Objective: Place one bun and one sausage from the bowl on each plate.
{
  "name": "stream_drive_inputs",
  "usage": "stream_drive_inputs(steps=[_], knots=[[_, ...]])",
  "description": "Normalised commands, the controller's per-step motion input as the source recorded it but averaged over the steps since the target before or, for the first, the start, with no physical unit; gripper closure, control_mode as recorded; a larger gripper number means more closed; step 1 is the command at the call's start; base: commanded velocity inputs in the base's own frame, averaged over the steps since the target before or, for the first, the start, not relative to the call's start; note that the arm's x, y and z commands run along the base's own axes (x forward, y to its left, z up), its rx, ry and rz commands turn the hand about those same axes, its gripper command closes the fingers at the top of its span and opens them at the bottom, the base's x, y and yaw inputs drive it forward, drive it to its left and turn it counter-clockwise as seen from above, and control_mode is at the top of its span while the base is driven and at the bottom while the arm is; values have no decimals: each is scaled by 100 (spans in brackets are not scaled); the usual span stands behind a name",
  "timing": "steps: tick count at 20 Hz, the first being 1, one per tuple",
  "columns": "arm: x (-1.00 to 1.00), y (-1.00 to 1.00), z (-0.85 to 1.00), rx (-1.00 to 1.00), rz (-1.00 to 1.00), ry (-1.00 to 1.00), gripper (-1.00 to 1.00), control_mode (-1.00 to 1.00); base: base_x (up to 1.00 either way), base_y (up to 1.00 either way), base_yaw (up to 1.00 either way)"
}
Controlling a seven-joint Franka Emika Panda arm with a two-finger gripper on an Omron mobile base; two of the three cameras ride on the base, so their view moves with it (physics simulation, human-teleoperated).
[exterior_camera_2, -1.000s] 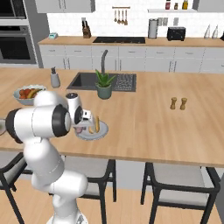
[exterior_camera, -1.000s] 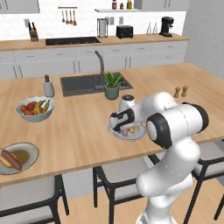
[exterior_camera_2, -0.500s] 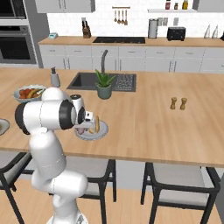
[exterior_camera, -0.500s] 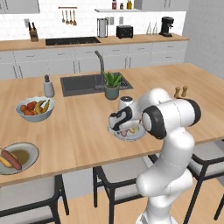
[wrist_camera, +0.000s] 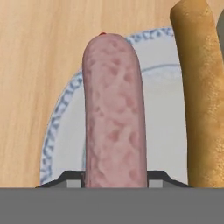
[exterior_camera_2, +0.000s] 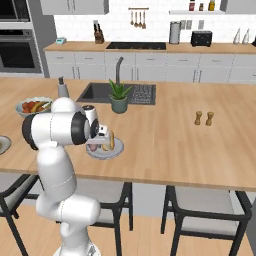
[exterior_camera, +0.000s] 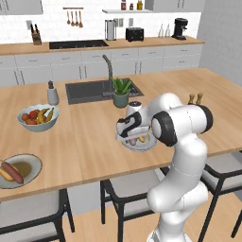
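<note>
A pink sausage (wrist_camera: 113,109) lies lengthwise between the fingertips of my gripper (wrist_camera: 114,177), which is shut on it just above a light-grey plate (wrist_camera: 65,131). A golden bun (wrist_camera: 201,96) rests on the same plate, beside the sausage. From the base views, the gripper (exterior_camera: 130,134) hangs low over the plate (exterior_camera: 146,145) near the counter's front edge, and the bun (exterior_camera_2: 112,141) lies on the plate (exterior_camera_2: 116,151). At the far left, a pale grey plate (exterior_camera: 29,165) holds another sausage (exterior_camera: 12,171).
A pale fruit bowl (exterior_camera: 38,117) stands left of the sink (exterior_camera: 92,90). A potted plant (exterior_camera: 121,92) sits just behind the plate. Salt and pepper shakers (exterior_camera: 195,99) are to the right. Stools stand under the counter's front edge.
The arm's elbow has shifted a little while the hand stays low over the plate with the sausage in it.
</note>
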Motion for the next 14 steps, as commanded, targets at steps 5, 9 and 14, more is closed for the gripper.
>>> stream_drive_inputs(steps=[5, 9, 14], knots=[[-22, 0, 0, 0, 0, 0, -100, -100, 0, 0, 0], [-36, 0, 41, 0, 0, -3, -100, -100, 0, 0, 0], [-49, 0, 70, 0, 0, -7, -100, -100, 0, 0, 0]])
